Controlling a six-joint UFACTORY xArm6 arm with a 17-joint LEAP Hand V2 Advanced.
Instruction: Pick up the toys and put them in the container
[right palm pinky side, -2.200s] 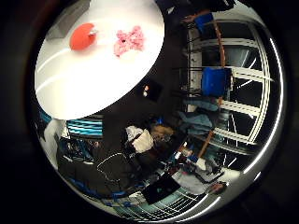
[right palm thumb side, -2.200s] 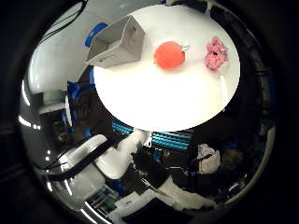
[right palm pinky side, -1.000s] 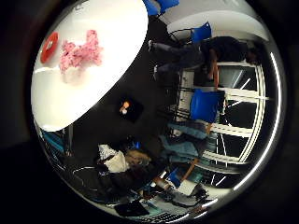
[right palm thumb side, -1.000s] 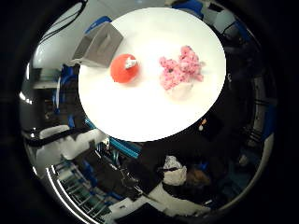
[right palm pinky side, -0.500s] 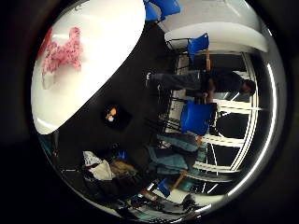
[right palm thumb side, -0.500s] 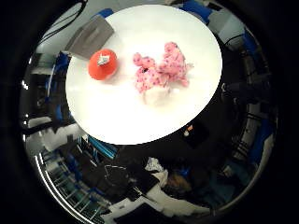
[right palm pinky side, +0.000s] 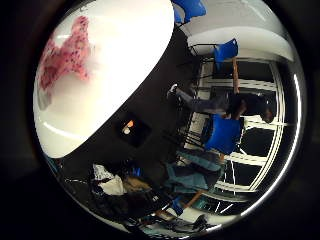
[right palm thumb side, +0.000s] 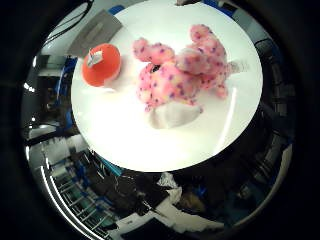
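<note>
A pink spotted plush toy (right palm thumb side: 182, 72) lies on the round white table (right palm thumb side: 150, 135) and fills much of the right thumb side palm view, close under the palm. A red-orange round toy (right palm thumb side: 100, 66) sits beside it. A grey open container (right palm thumb side: 97, 29) stands at the table's edge behind the red toy. In the right little finger side palm view the pink plush toy (right palm pinky side: 65, 55) lies near the table's rim (right palm pinky side: 120, 90).
Blue chairs (right palm pinky side: 228, 133) stand on the dark floor beyond the table, by a window wall. A small dark box (right palm pinky side: 130, 128) lies on the floor near the table's edge. Bags and clutter (right palm pinky side: 120, 180) lie further out.
The camera has come closer to the table and over the pink plush toy, which now looks much larger. The toys and the container have not moved on the table.
</note>
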